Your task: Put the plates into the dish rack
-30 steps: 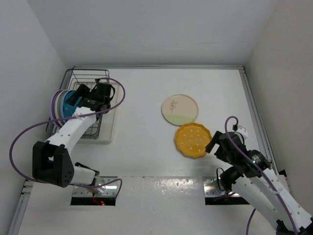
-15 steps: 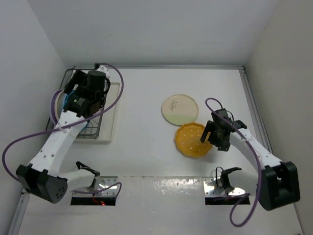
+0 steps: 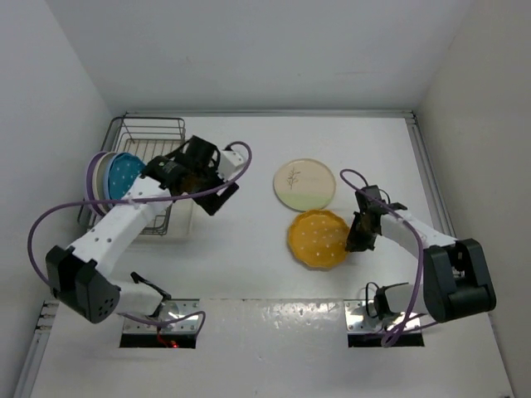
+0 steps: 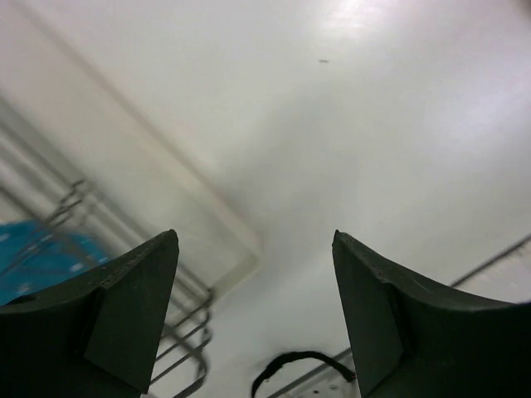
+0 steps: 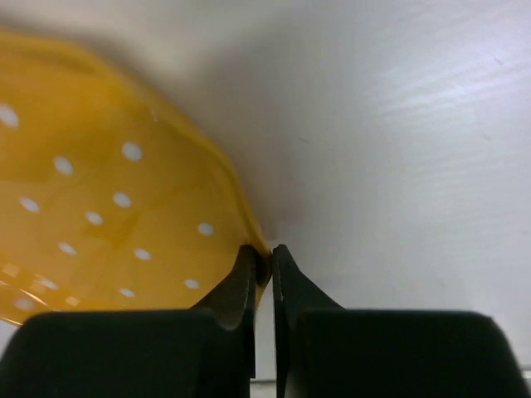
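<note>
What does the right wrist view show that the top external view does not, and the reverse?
Only the right wrist view shows how the right gripper has its jaws pinched on the rim of the orange-yellow plate. Only the top external view shows the dish rack with plates standing in it, the sprig plate flat on the table, and the left gripper near the rack. Both show the orange-yellow plate, the right gripper at its rim and the white table.
</note>
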You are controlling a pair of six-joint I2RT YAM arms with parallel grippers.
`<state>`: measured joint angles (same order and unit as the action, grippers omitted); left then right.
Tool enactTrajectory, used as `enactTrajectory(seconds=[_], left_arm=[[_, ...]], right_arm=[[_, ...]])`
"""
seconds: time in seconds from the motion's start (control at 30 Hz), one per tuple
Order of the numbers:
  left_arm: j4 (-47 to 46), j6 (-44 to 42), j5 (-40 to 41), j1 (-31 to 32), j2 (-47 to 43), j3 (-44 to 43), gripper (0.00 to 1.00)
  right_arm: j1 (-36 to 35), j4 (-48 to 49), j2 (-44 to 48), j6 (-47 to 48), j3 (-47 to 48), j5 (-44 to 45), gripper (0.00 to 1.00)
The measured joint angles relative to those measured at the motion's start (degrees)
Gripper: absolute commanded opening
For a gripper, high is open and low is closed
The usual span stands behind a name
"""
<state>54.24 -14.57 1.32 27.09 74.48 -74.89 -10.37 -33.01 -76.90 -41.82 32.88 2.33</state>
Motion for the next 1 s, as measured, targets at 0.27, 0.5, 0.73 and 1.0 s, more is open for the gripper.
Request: enactTrajectory(seconds=[0.27, 0.5, 0.73, 1.0], left_arm=[[-1.3, 2.0, -9.2, 6.1, 4.2, 3.3, 0.8], [-5.1, 1.8, -19.9, 13.8, 12.9, 5.7, 0.8], [-9.4, 3.0, -25.0, 17.3, 28.8, 5.3, 0.73], [-13.4, 5.3, -28.9, 17.2, 34.9, 3.2, 0.65]], right_arm=[[-8.0, 1.1, 10.5, -1.0, -5.8, -0.1, 0.0], [-19.7, 0.0, 25.1, -4.9, -7.3, 3.3, 0.0], [-27.6, 1.4, 22.2, -9.6, -7.4, 8.4, 0.0], [-32.4, 4.0, 21.0, -13.0, -7.9, 11.3, 0.0]])
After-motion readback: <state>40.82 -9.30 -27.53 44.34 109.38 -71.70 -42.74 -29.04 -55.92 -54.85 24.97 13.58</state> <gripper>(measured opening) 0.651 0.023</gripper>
